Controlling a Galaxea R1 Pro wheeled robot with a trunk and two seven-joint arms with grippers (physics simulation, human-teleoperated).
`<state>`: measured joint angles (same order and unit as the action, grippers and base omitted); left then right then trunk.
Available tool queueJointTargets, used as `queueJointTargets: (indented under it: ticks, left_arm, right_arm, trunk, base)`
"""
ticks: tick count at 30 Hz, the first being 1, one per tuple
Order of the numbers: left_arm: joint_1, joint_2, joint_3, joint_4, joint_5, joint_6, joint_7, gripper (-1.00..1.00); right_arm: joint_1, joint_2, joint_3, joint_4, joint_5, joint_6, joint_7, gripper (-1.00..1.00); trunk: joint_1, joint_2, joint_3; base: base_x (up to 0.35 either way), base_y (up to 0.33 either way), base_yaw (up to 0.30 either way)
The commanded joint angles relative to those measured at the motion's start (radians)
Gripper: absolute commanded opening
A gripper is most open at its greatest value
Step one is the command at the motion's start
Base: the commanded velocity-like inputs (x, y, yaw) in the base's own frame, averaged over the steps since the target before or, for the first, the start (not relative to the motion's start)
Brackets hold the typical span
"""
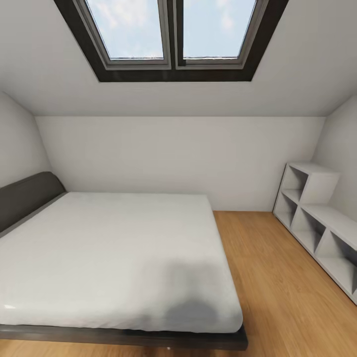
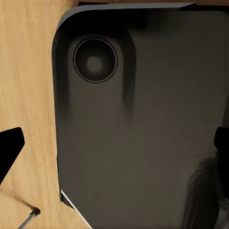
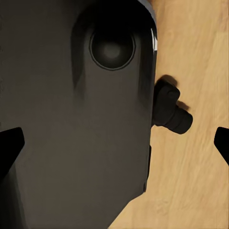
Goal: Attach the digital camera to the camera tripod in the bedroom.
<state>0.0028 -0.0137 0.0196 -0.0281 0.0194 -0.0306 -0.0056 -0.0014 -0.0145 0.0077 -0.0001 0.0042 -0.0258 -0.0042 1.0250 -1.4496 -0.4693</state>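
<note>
I am looking into the bedroom, with its white sloped ceiling and dark-framed double skylight. The digital camera and the camera tripod are partly in view. In the left wrist view my left gripper is open, its black fingertips spread wide over my own dark base panel and nothing between them. My right gripper is open too, its fingertips far apart above the same kind of dark panel and the wood floor.
A white bed with a grey headboard takes up the left and middle. White cube shelves line the right wall, with light wood floor between. A thin silver leg of the camera tripod stands on the floor. The black digital camera lies on the floor beside my base.
</note>
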Motion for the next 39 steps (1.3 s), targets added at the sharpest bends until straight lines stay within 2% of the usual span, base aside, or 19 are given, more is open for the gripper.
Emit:
queueJointTargets:
  ticks: [1,39]
  left_arm:
    - [0.0,0.0,0.002,-0.001,0.002,-0.002,-0.001,1.0]
    - [0.0,0.0,0.002,-0.002,0.002,-0.002,-0.001,1.0]
  right_arm:
    - [0.0,0.0,0.001,0.0,0.0,-0.005,0.0,1.0]
    - [0.0,-0.001,0.003,0.0,0.0,-0.016,0.0,1.0]
  trunk:
    - [0.0,0.0,-0.001]
    - [0.0,0.0,-0.001]
  base:
    - [0.0,0.0,-0.013]
    - [0.0,0.0,-0.007]
